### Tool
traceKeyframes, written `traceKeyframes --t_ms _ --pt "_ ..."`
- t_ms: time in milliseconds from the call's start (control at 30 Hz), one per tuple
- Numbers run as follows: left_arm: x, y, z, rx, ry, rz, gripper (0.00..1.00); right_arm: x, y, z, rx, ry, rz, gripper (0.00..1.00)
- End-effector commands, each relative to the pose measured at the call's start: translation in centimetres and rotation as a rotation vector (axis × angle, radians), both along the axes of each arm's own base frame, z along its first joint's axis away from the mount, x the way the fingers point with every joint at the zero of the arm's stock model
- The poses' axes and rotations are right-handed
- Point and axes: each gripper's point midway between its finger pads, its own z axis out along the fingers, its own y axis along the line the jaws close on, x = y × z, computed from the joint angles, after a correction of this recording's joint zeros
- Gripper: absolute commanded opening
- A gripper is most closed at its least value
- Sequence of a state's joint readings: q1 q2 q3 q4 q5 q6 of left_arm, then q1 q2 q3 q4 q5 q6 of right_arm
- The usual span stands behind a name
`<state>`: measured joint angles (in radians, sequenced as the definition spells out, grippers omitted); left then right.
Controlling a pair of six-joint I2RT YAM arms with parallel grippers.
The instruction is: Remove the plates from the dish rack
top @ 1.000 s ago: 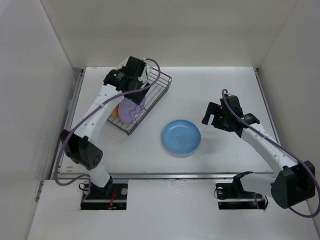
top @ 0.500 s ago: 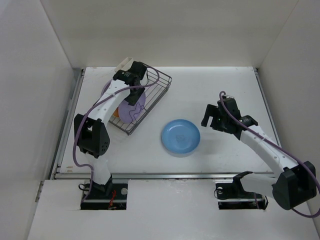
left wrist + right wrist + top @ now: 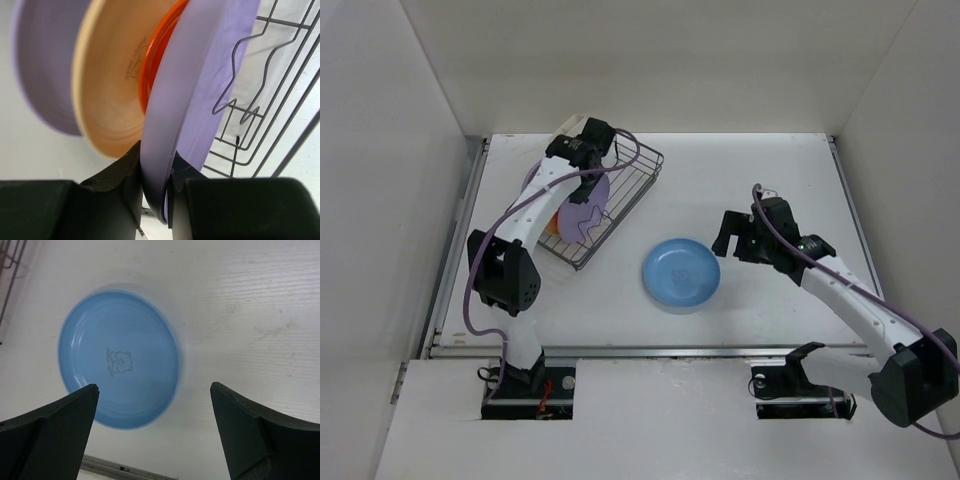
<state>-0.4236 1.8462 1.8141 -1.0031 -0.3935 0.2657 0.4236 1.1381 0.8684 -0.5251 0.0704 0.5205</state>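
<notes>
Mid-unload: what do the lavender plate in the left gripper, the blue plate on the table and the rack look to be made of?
Lavender plate: likely plastic, matte, with a thin rim, even colour and a soft sheen.
Blue plate: probably the same plastic, with moulded rings and a small stamped figure at the centre.
Dish rack: thin dark wire, probably coated metal, bent into wavy dividers.

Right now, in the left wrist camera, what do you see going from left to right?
Blurry lavender plate → tan plate → red-orange plate → front lavender plate, pinched in the left gripper → dish rack wires.
</notes>
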Motion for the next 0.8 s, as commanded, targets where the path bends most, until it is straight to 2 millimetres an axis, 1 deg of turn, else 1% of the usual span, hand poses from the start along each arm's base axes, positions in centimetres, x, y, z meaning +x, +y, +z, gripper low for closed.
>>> traceKeyframes --t_ms 0,33,67,100,133,167,200,233,267,300,400,433,467,500,533,567,600,633,667,700,767 --pt "-0.6 1.2 7.1 -0.046 -0.166 0.034 0.00 0.7 2.3 3.6 0.066 -0.128 0.111 0.99" --pt "-1.1 1.2 7.7 -0.058 -0.168 0.029 0.00 0.7 3.0 4.2 0.069 -0.148 0.144 0.99" --pt "-1.0 1.0 8.6 -0.075 -0.185 0.025 0.00 0.3 3.7 4.7 0.087 -0.162 0.172 0.99" --pt "-1.3 0.6 9.3 -0.090 -0.195 0.011 0.00 0.5 3.7 5.2 0.075 -0.180 0.188 0.99" --pt "-1.6 0.4 9.5 -0.101 -0.187 0.003 0.00 0.1 4.5 5.4 0.094 -0.181 0.222 0.99" --pt "-1.8 0.0 10.7 -0.115 -0.212 -0.009 0.00 -0.1 5.1 6.3 0.102 -0.204 0.252 0.99" --pt "-1.8 -0.3 11.1 -0.133 -0.219 -0.017 0.00 0.1 5.4 7.0 0.108 -0.227 0.270 0.99" --pt "-2.2 -0.1 11.6 -0.136 -0.226 -0.017 0.00 -0.2 5.9 7.7 0.126 -0.245 0.293 0.99" --pt "-2.7 -0.6 12.3 -0.162 -0.236 -0.027 0.00 -0.7 6.7 8.2 0.147 -0.250 0.326 0.99" --pt "-2.9 -0.7 12.9 -0.178 -0.252 -0.033 0.00 -0.6 7.0 10.0 0.168 -0.306 0.344 0.99" --pt "-4.7 -1.9 14.8 -0.279 -0.269 -0.087 0.00 -1.6 8.4 12.2 0.234 -0.371 0.417 0.99" --pt "-5.1 -2.4 15.2 -0.315 -0.267 -0.110 0.00 -1.9 8.6 14.4 0.269 -0.444 0.433 0.99" --pt "-6.4 -3.7 15.5 -0.392 -0.240 -0.165 0.00 -2.1 8.7 15.2 0.294 -0.473 0.438 0.99" --pt "-7.4 -4.3 15.4 -0.430 -0.205 -0.195 0.00 -2.4 8.7 15.7 0.316 -0.496 0.445 0.99" --pt "-8.2 -5.1 14.7 -0.460 -0.153 -0.234 0.00 -2.7 8.6 17.9 0.346 -0.583 0.447 0.99" --pt "-9.3 -5.9 14.7 -0.504 -0.115 -0.280 0.00 -2.9 8.5 18.7 0.372 -0.613 0.441 0.99" --pt "-11.4 -7.6 13.8 -0.589 -0.004 -0.353 0.00 -3.1 8.5 19.4 0.396 -0.638 0.435 0.99" --pt "-12.3 -8.4 13.0 -0.622 0.062 -0.381 0.00 -3.5 8.4 19.8 0.410 -0.667 0.445 0.99" --pt "-13.2 -8.9 12.7 -0.650 0.109 -0.419 0.00 -3.4 8.6 20.5 0.433 -0.696 0.441 0.99" --pt "-14.1 -10.3 12.0 -0.714 0.191 -0.456 0.00 -3.5 8.7 20.9 0.443 -0.710 0.454 0.99" --pt "-15.2 -11.2 11.1 -0.746 0.274 -0.480 0.00 -3.7 9.2 20.3 0.451 -0.696 0.482 0.99"
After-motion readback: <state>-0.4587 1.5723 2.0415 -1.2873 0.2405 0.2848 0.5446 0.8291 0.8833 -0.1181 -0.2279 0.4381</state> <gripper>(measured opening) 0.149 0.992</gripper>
